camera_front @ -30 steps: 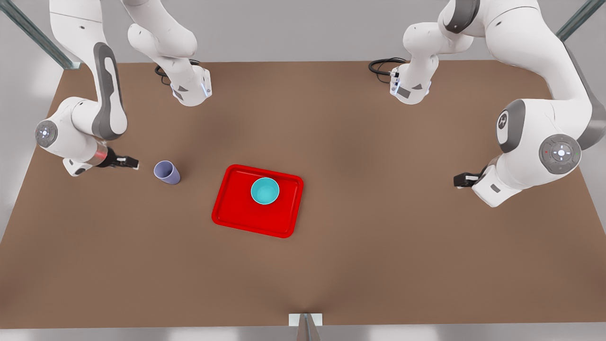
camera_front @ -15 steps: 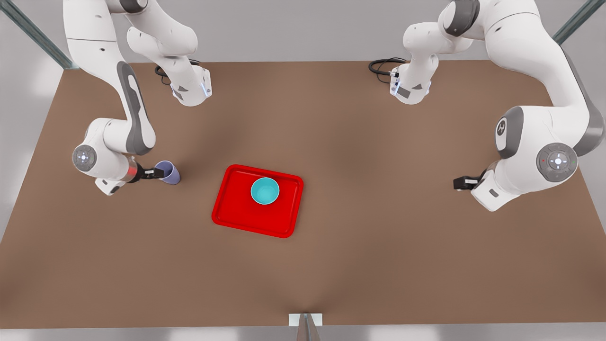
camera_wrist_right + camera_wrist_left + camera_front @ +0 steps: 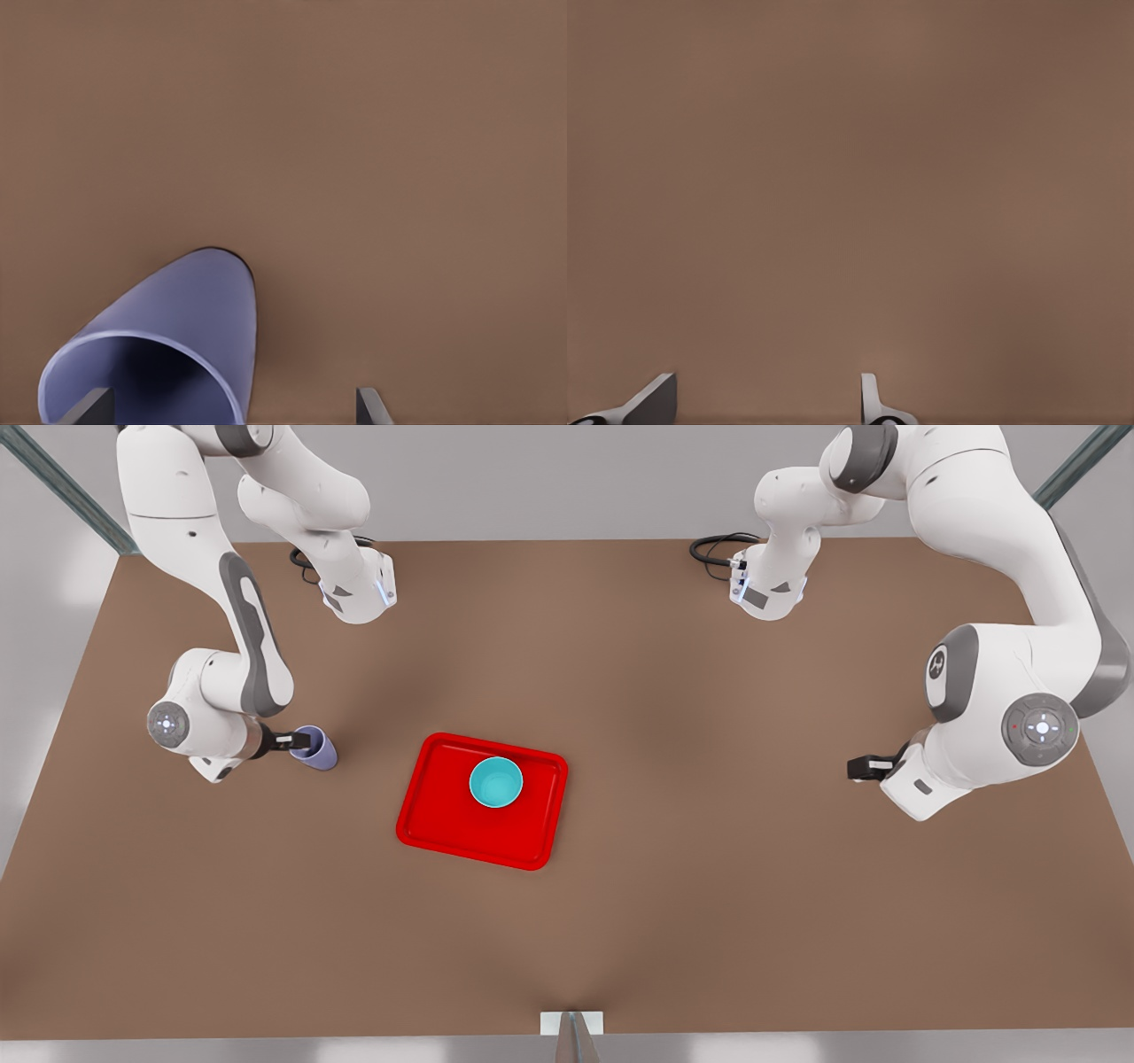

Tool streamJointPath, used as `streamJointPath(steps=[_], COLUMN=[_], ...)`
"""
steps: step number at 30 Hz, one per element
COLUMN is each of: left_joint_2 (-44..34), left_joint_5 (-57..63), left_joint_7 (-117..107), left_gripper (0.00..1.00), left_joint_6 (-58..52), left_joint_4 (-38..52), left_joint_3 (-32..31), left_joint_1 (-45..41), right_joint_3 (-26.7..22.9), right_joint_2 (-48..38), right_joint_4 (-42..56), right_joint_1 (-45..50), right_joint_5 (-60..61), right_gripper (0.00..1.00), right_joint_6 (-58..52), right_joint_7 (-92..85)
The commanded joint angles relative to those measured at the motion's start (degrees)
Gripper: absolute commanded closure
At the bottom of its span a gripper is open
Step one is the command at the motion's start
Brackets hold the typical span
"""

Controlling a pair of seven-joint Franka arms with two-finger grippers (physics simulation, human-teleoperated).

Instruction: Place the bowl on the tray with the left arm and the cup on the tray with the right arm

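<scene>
The lavender cup (image 3: 322,753) stands on the table toward the front view's left, apart from the red tray (image 3: 443,819). My right gripper (image 3: 298,740) is at the cup's rim, open; in the right wrist view one finger (image 3: 91,405) sits inside the cup (image 3: 190,310) and the other outside its wall. The teal bowl (image 3: 495,782) rests upright on the tray's far half. My left gripper (image 3: 859,768) hovers open over bare table on the front view's right, with nothing between its fingertips (image 3: 656,398).
The brown table (image 3: 709,886) spreads wide around the tray. Both arm bases (image 3: 359,589) stand at the far edge with black cables (image 3: 713,547) beside them. A small white bracket (image 3: 571,1023) sits at the near edge.
My right gripper has moved toward the front view's right, from beside the cup to its rim. The left arm has barely shifted. Cup, bowl and tray have not moved.
</scene>
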Motion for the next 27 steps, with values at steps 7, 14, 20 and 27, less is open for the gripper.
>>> streamJointPath(steps=[7,14,20,27], left_joint_2=[0.26,0.17,0.17,-0.27], left_joint_5=[-0.01,-0.8,-0.8,-1.5], left_joint_7=[0.09,0.62,0.61,0.35], left_gripper=[0.0,0.0,0.0,0.0], left_joint_6=[-0.04,-0.04,-0.04,-0.83], left_joint_4=[0.0,0.09,0.0,0.09], left_joint_3=[0.09,0.18,0.18,0.35], left_joint_1=[0.06,0.33,0.33,0.24], right_joint_3=[0.0,0.09,0.09,0.44], right_joint_2=[0.63,1.86,2.39,0.54], right_joint_4=[-0.91,-0.73,-0.2,0.5], right_joint_1=[-0.35,-0.26,0.09,1.67], right_joint_5=[0.0,0.09,0.09,0.09], right_gripper=[0.46,0.79,0.79,0.79], right_joint_6=[0.1,-0.08,0.01,-0.08], right_joint_7=[-0.09,-0.09,-0.09,-0.26])
